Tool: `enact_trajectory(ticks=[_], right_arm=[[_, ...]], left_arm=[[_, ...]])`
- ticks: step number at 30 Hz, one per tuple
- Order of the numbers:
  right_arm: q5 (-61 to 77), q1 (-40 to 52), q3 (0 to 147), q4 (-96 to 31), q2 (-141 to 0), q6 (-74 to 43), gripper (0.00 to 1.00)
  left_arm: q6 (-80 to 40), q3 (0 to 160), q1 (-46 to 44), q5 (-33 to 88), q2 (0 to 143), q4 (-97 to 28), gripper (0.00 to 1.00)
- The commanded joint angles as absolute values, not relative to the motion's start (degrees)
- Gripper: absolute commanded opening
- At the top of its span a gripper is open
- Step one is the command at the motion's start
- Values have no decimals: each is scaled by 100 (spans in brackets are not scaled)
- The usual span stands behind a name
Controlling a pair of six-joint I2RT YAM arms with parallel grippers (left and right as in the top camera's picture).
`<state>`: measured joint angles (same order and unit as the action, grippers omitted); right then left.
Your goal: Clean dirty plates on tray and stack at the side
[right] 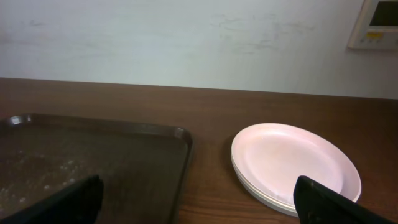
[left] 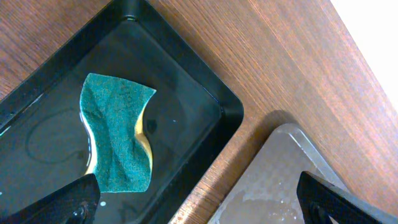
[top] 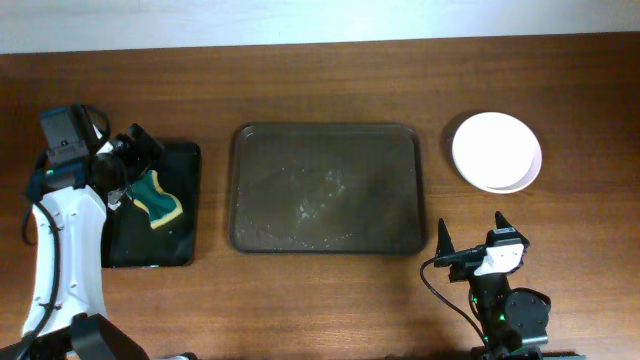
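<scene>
The white plates (top: 496, 150) sit stacked on the table to the right of the tray (top: 328, 189), and the stack shows in the right wrist view (right: 292, 163). The tray holds no plates, only wet smears; its rim shows in the right wrist view (right: 184, 140) and its corner in the left wrist view (left: 280, 180). My left gripper (top: 125, 165) is open and empty above the black tray's far end (left: 199, 202). My right gripper (top: 472, 240) is open and empty near the table's front edge, below the plates (right: 199, 199).
A small glossy black tray (top: 190, 160) at the left holds water and a green-and-yellow sponge (top: 158, 200), also seen in the left wrist view (left: 118, 130). Bare wooden table lies around the trays. A wall stands behind the table.
</scene>
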<state>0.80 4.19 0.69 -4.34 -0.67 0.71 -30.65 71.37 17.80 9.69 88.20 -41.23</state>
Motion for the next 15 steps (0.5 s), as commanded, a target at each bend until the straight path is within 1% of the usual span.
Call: enact_trajectory(ticks=[1,6,9,11,13,15], right_arm=[[-49,445,32,-471,-19,110,99],[-49,445,32,-469,-21,110,98],[-49,445,32,-469,-19,110,98],[-49,445,32,-469,-19,110,98],[-49,445,32,-471,-19,110,98],[-49,445,32,-471,-19,110,98]], left_arm=[[-2991,7166,1806,1011,8875,-4125,99],[-2991,7146,1804,1009,8656,-4128,99],[-2991,7109,1769,928,7950,-4407,99],[-2976,6884,1562,867,7404,-4418,99],[-2379,6396,1133,814,6646,-4152,100],[-1754,5730,580,816,5784,-3625,99]])
